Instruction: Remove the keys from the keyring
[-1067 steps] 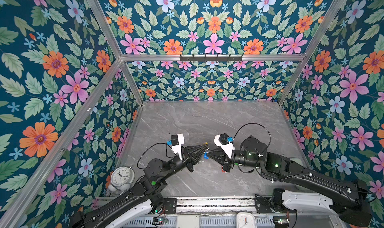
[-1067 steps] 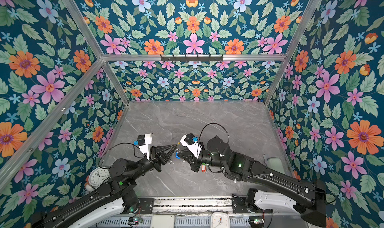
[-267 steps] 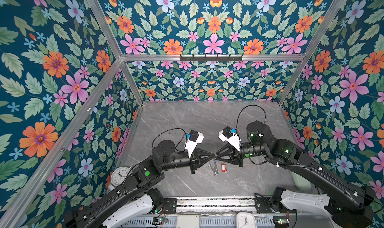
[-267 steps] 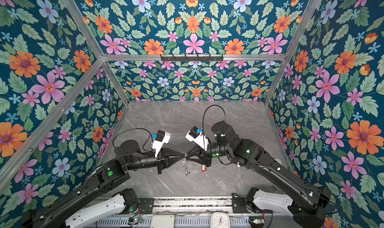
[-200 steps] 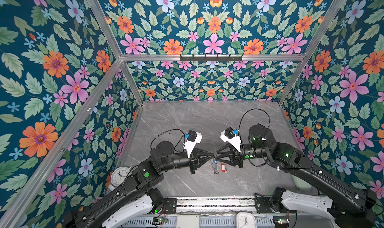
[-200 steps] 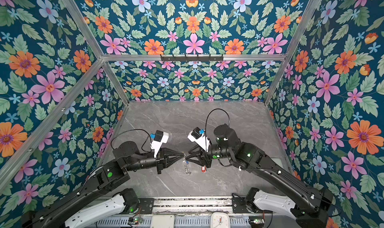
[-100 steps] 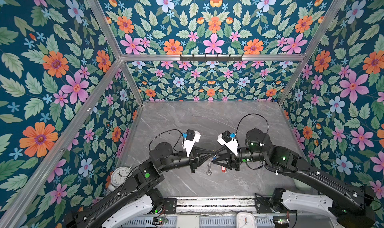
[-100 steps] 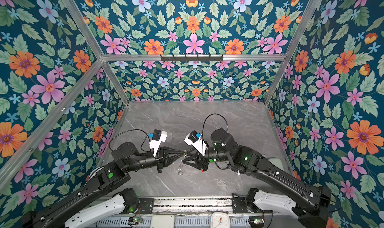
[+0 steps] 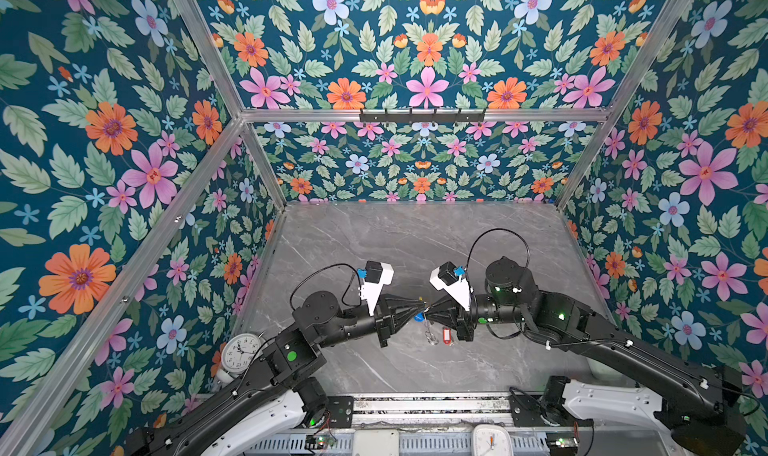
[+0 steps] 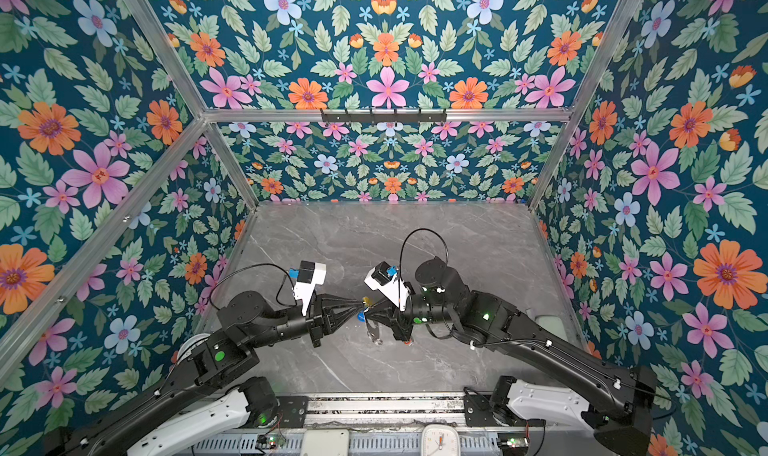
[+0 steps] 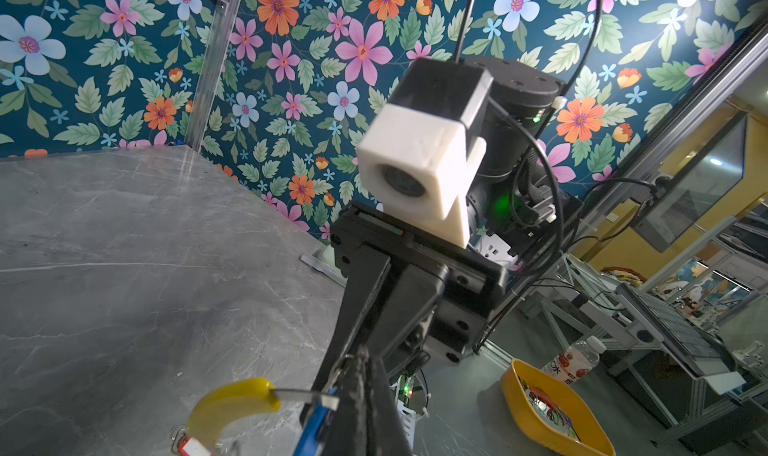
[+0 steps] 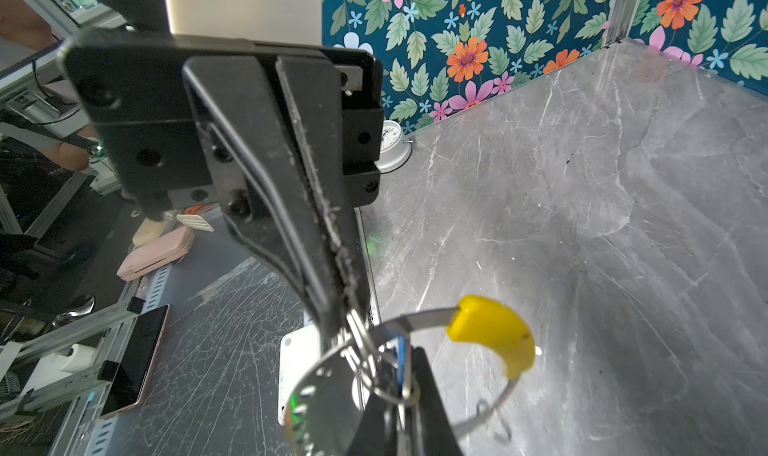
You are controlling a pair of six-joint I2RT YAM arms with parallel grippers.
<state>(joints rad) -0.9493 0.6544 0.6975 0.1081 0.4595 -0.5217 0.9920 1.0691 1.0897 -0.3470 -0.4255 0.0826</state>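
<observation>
Thin steel keyring (image 12: 424,318) with yellow sleeve (image 12: 492,329) hangs over the counter (image 9: 415,242), pinched in closed left fingers (image 9: 403,306). The right fingers (image 9: 440,308), also closed, meet them tip-to-tip. Blue-tagged key (image 9: 418,317) dangles; red tag (image 9: 446,336) lies below.

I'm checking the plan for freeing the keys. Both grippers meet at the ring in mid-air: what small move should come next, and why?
Probably ease the right gripper away from the left gripper, drawing the blue tag along the keyring. Both are shut tip to tip at the hoop, the left on the wire, the right seemingly on the blue tag, so a gentle pull might free it.
</observation>
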